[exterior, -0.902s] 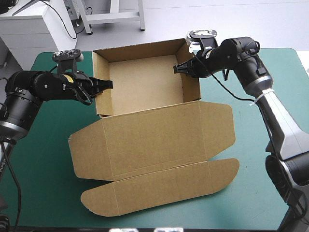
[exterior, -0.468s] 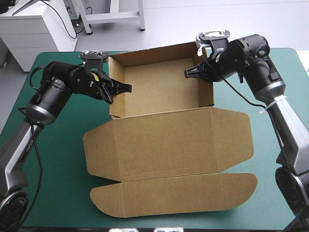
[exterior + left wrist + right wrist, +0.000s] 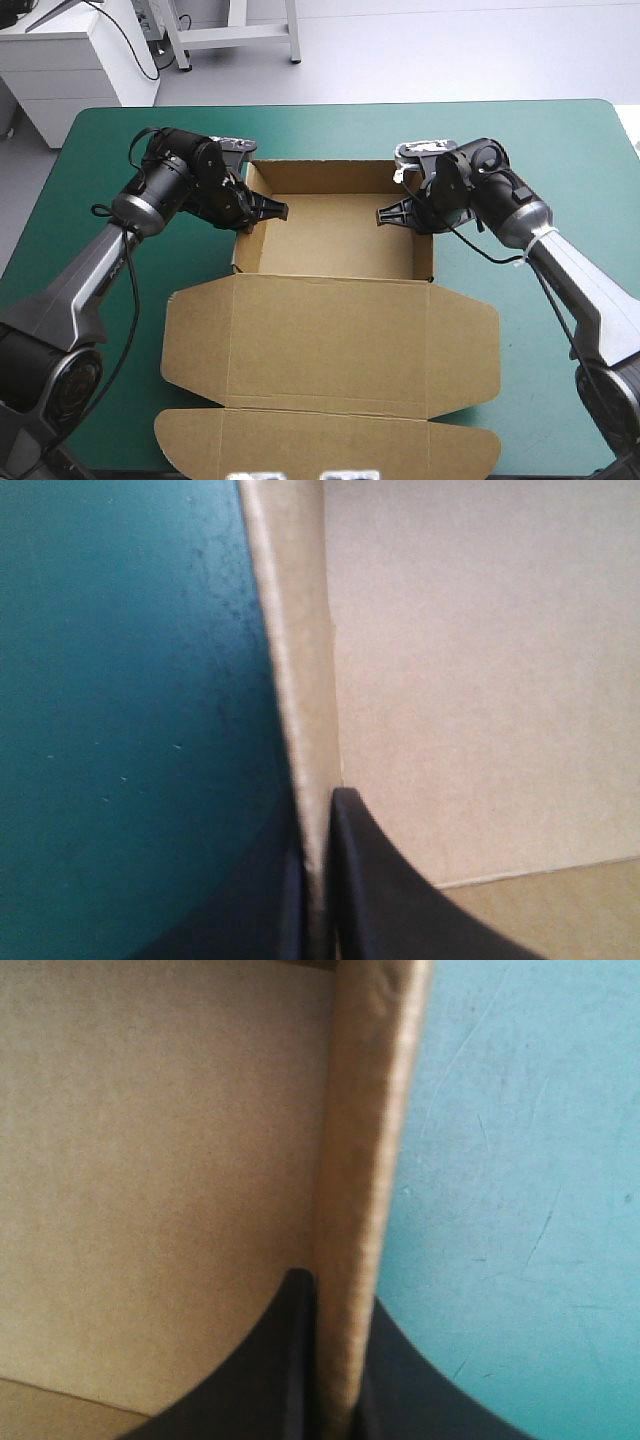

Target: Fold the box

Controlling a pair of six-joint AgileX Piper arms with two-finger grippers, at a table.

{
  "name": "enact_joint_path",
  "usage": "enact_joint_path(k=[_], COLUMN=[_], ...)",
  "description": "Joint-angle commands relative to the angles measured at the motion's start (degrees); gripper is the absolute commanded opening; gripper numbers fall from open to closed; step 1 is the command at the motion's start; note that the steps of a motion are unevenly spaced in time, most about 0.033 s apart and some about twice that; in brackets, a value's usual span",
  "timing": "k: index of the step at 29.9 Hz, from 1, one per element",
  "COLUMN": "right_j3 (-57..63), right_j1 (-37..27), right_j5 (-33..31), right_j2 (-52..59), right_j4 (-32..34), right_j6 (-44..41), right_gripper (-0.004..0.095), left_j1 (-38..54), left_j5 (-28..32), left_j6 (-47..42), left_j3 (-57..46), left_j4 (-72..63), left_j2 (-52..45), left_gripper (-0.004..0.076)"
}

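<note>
Board of the brown box (image 3: 330, 340) is seen spread over the middle of the teal-green cover (image 3: 560, 150). Closest to the table's near edge, the rounded tuck flap (image 3: 320, 450) is laid flat. Just beyond it the lid panel (image 3: 330, 335), with its side flaps, is likewise laid flat. Farther on, the tray (image 3: 335, 235) is formed, with its walls raised and its top left open. The tray's left wall (image 3: 290, 680) is pinched by the left gripper (image 3: 282, 210): one black finger (image 3: 385, 890) is set inside the tray and the other outside, over the cover, with the board held between them. The right wall (image 3: 365, 1140) is clamped in the same way by the right gripper (image 3: 381, 215), its fingers (image 3: 265, 1370) being all but closed on the board. Beyond both grippers the far wall (image 3: 325, 175) is seen upright, and past it the cover is seen reaching to the table's far edge.
</note>
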State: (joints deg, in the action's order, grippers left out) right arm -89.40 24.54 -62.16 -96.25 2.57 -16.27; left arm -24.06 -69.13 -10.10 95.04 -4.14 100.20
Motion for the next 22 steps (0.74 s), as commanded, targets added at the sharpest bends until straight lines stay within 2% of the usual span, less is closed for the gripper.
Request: enact_joint_path(k=[1,9,15,22], right_j3=[1.8,2.1,2.1,1.0], right_j1=[1.0,0.8,-0.6,-0.7], right_j5=[3.5,4.3,4.7,4.3], right_j2=[2.8,-1.9,-5.2,-5.7], right_j4=[-2.2,-0.9,-4.9,-3.1], right_j6=[2.3,1.3,1.3,2.1], right_gripper=[-0.0014,-0.0014,-0.0014,-0.0006], left_j1=[-0.6,-0.6,-0.6,-0.6], left_j5=[3.6,3.6,4.0,3.7], left_j6=[1.0,3.0,4.0,5.5], left_j3=[2.1,2.1,2.1,2.1], left_j4=[-1.5,-1.6,-1.6,-1.8], left_j2=[-0.4,4.5,6.8,7.9], left_gripper=[-0.0008,-0.0008,-0.0008,-0.0003])
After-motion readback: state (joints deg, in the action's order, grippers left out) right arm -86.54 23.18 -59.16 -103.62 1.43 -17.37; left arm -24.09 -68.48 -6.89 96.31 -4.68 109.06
